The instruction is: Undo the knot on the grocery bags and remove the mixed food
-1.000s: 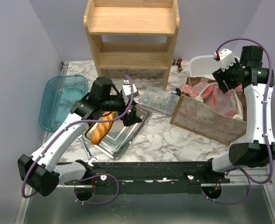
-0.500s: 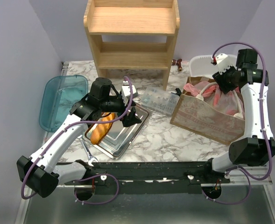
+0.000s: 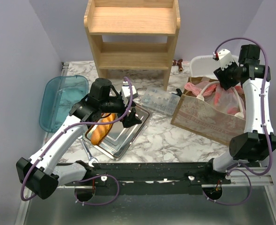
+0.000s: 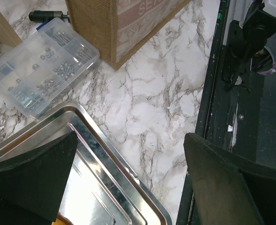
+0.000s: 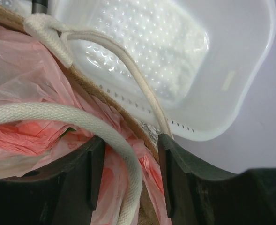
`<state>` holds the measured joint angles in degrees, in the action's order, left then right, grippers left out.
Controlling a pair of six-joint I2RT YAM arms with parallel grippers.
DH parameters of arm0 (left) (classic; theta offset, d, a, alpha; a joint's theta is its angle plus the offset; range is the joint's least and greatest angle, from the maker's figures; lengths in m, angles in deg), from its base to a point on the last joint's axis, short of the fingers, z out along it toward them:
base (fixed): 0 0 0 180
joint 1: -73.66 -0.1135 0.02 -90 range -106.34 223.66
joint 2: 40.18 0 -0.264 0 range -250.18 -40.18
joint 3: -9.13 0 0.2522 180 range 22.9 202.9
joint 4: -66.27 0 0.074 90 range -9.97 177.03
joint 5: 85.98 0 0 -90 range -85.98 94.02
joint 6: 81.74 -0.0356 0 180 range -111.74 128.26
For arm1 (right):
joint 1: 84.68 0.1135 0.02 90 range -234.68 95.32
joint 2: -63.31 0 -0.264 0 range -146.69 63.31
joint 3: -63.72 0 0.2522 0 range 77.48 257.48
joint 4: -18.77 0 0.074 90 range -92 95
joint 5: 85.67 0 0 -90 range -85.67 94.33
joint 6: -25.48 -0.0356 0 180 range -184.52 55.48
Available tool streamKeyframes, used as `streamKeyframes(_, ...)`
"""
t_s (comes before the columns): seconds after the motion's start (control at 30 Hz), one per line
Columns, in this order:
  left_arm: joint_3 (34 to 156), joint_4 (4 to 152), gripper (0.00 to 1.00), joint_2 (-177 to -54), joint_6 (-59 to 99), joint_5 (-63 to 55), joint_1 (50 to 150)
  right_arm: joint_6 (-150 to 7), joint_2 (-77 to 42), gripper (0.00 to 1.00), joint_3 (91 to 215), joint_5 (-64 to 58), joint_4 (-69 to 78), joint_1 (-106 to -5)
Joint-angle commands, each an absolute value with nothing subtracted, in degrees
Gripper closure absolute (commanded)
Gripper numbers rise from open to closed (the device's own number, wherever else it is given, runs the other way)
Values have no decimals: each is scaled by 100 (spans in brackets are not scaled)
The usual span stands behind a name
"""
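The pink grocery bag (image 3: 218,97) lies crumpled inside a burlap tote (image 3: 201,117) at the right. Red shapes show through the plastic (image 5: 39,136); the rest of the mixed food is hidden. I cannot pick out the knot. My right gripper (image 3: 221,79) hovers over the tote's far rim. In the right wrist view the right gripper (image 5: 130,161) is open, its jaws either side of the tote's white rope handle (image 5: 58,115) and a fold of pink plastic. My left gripper (image 3: 130,107) hangs wide open and empty over the steel tray (image 3: 123,140); the left wrist view shows the left gripper (image 4: 130,154) above the tray's corner (image 4: 114,173).
A golden bread loaf (image 3: 102,129) lies in the tray. A clear parts box (image 3: 160,99) sits between tray and tote. A white basin (image 3: 203,63) stands behind the tote, a wooden shelf (image 3: 132,37) at the back, a blue lid (image 3: 63,101) at the left, a wrench (image 3: 87,152) near the front edge.
The right wrist has shifted a little above the tote's far rim and its jaws have narrowed somewhat. The left arm has stayed still.
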<state>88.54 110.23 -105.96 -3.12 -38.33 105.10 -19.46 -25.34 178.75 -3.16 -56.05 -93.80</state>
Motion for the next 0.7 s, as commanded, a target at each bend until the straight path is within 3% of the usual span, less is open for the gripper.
streamKeyframes(0.0, 8846, 11127, 2, -10460, -387, -3733, 10490, -1976, -2625, 43, 18226, -725, -5608, -9421)
streamKeyframes(0.2, 8897, 11140, 2, -10528, -387, -3724, 10492, -1892, -2716, 36, 18116, -744, -5622, -9417)
streamKeyframes(0.47, 9019, 11206, 2, -10562, -430, -3665, 10489, -1642, -2810, 78, 18647, -1041, -6416, -9437)
streamKeyframes(0.67, 9040, 11272, 2, -10496, -518, -3626, 10494, -1558, -2354, 82, 19150, -1176, -6838, -9443)
